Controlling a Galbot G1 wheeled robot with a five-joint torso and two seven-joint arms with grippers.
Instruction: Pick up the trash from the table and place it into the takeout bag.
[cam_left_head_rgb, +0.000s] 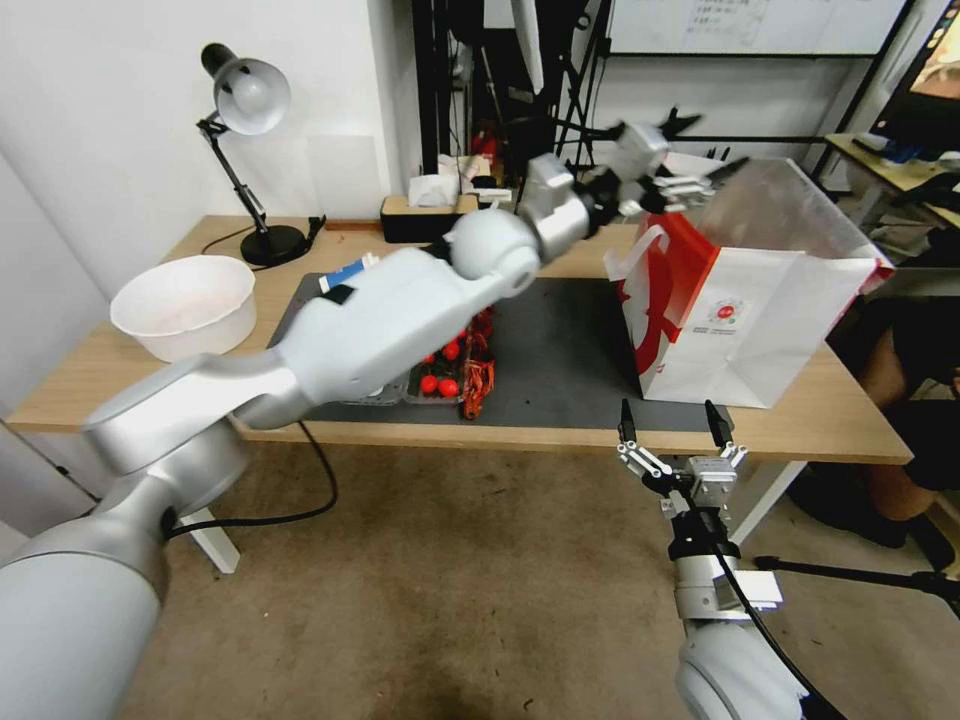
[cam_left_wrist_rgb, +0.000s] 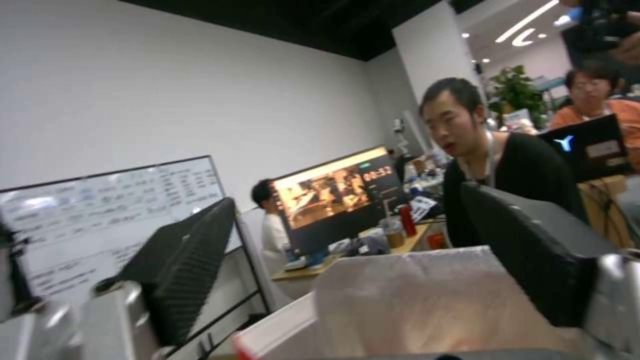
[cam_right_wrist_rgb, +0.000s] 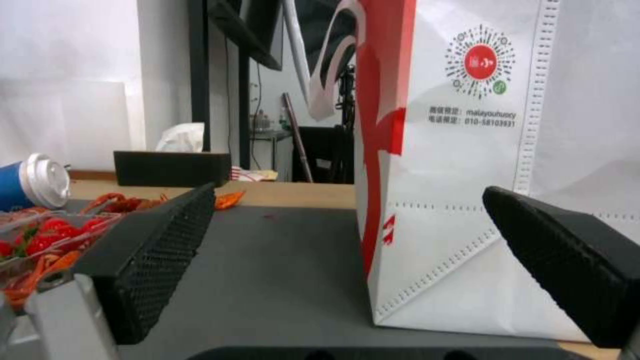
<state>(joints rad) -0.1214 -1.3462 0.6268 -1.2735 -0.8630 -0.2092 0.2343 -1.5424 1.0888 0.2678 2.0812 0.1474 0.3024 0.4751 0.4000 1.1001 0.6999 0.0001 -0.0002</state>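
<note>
My left gripper (cam_left_wrist_rgb: 347, 250), jaws wide and empty, hangs over the takeout bag (cam_left_head_rgb: 770, 330)'s mouth; my right gripper (cam_right_wrist_rgb: 353, 260), equally spread, faces its front, tomato tray (cam_right_wrist_rgb: 40, 235) beside.

Takeout bag (cam_left_head_rgb: 790, 330): white, red sides, round red logo. Mat (cam_left_head_rgb: 560, 350): dark grey. Cup (cam_right_wrist_rgb: 17, 185): blue, white lid.

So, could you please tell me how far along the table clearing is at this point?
The left gripper hangs over the takeout bag's open top, jaws apart and holding nothing, which suggests a piece may just have gone in; the bag's contents are hidden. Nothing is in hand: the right gripper waits open at the table's front edge. Left: the blue paper cup and red scraps on the mat.
</note>
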